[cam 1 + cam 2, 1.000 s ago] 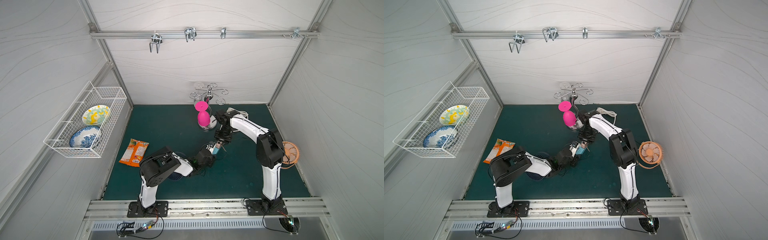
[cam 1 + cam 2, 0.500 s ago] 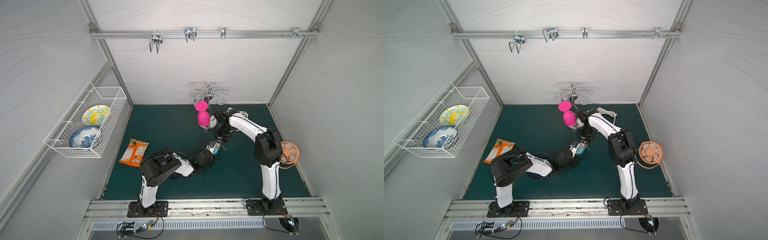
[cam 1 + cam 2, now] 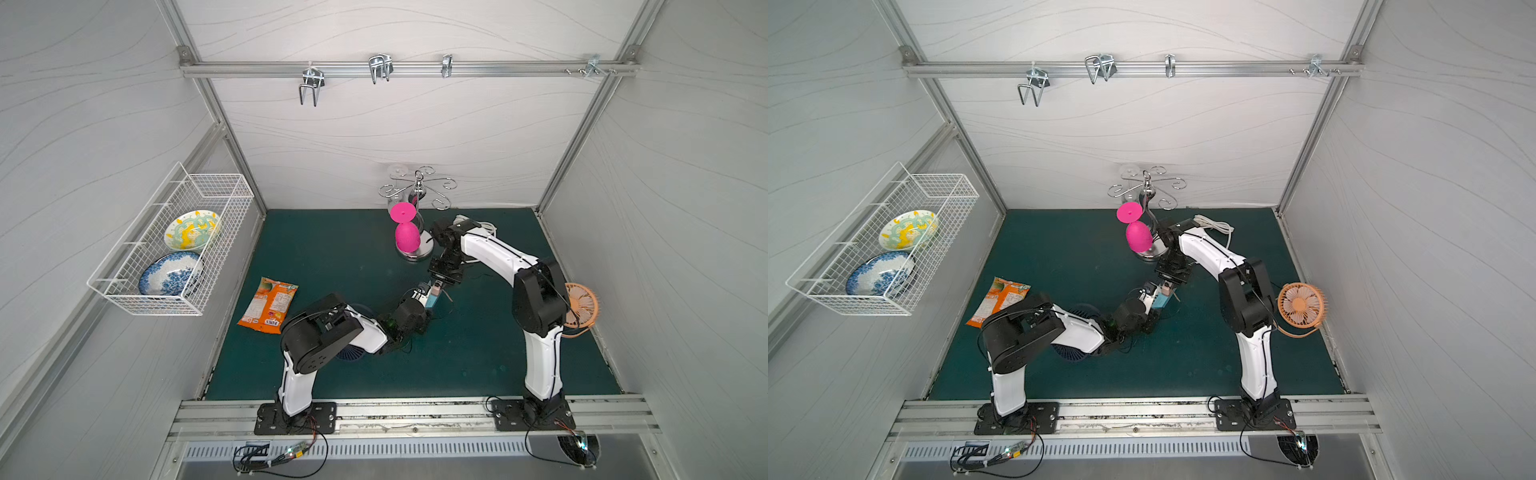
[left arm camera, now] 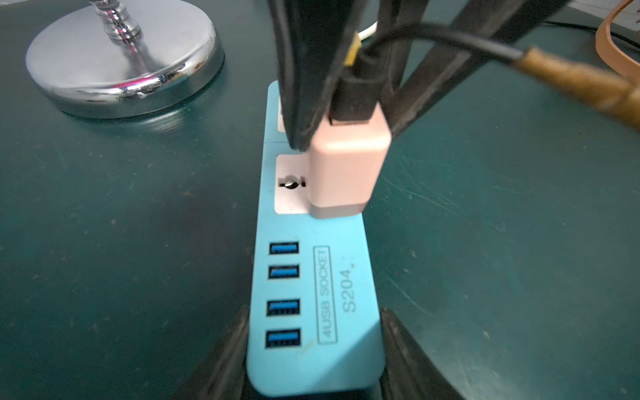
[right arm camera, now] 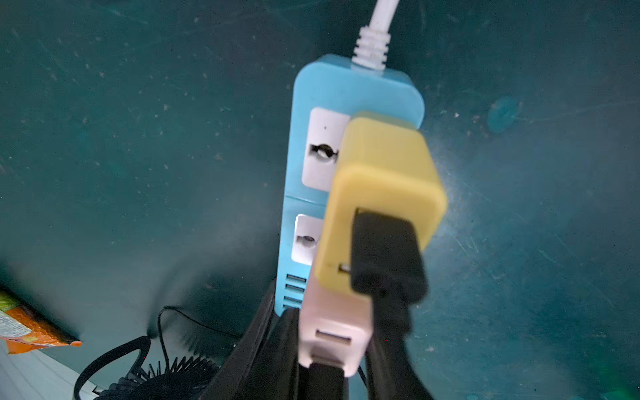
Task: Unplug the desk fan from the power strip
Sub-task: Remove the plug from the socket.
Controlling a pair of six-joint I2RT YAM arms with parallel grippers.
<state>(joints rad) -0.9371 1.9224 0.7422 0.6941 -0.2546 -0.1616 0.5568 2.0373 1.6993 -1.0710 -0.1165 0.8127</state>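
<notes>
The light-blue power strip (image 4: 311,294) lies on the green mat mid-table, also seen in both top views (image 3: 432,298) (image 3: 1161,300). My left gripper (image 4: 313,346) is shut on its end with the small ports. A pink adapter (image 4: 346,166) stands in the socket beside those ports, and my right gripper (image 5: 332,353) is shut on it from above. A black cable runs from the adapter back toward the dark fan under my left arm. A yellow adapter (image 5: 381,180) with its own black cable fills the far socket.
A chrome stand base (image 4: 121,59) holding a pink glass (image 3: 406,235) sits just behind the strip. A dark fan (image 3: 1073,353) lies under my left arm. An orange snack bag (image 3: 269,305) lies at the left. A wire basket (image 3: 124,291) hangs on the left wall.
My right gripper's jaws have closed on the pink adapter. The left gripper keeps its hold on the strip, and both arms have barely shifted.
</notes>
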